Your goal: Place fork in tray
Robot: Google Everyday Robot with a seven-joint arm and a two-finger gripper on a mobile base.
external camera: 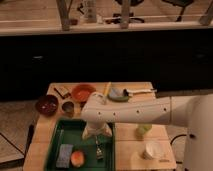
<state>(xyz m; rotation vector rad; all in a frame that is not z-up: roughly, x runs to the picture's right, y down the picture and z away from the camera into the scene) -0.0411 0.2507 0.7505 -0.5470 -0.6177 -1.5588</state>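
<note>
The dark green tray (56,136) lies at the front left of the wooden table. The fork (98,149), small and silvery-grey, is inside the tray near its right side, pointing toward the front edge. My gripper (95,132) hangs at the end of the white arm (135,111), low over the tray and just behind the fork's upper end. I cannot tell whether it still touches the fork.
In the tray lie a blue sponge (64,154) and an orange fruit (77,158). Behind it stand a dark red bowl (46,104), an orange bowl (82,92) and a small cup (67,107). A yellow-handled utensil (107,89), a white-handled utensil (141,92), a green object (142,131) and a white cup (151,149) are to the right.
</note>
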